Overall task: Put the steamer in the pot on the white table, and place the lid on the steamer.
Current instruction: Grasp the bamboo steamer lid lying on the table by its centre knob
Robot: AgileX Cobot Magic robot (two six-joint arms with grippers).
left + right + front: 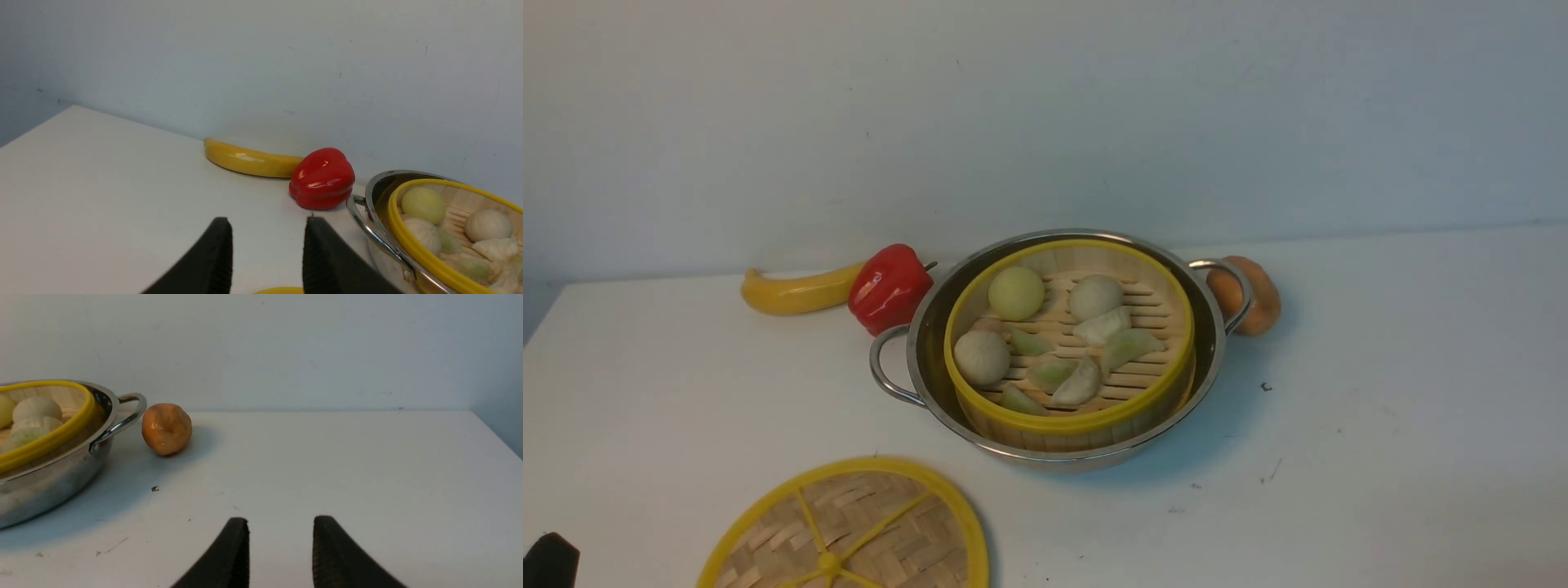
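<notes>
Bamboo lid [849,527] lies flat front-left of steamer [1070,425] in pot [1209,343], close by L gripper [267,226], fingers apart & empty; R gripper [280,522], also apart, well off.

Steamer [1086,431] sits inside pot [928,339]; lid [849,527] lies flat on white table [1380,408].

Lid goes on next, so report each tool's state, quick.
Left tool: open, holding nothing.
Right tool: open, holding nothing.
</notes>
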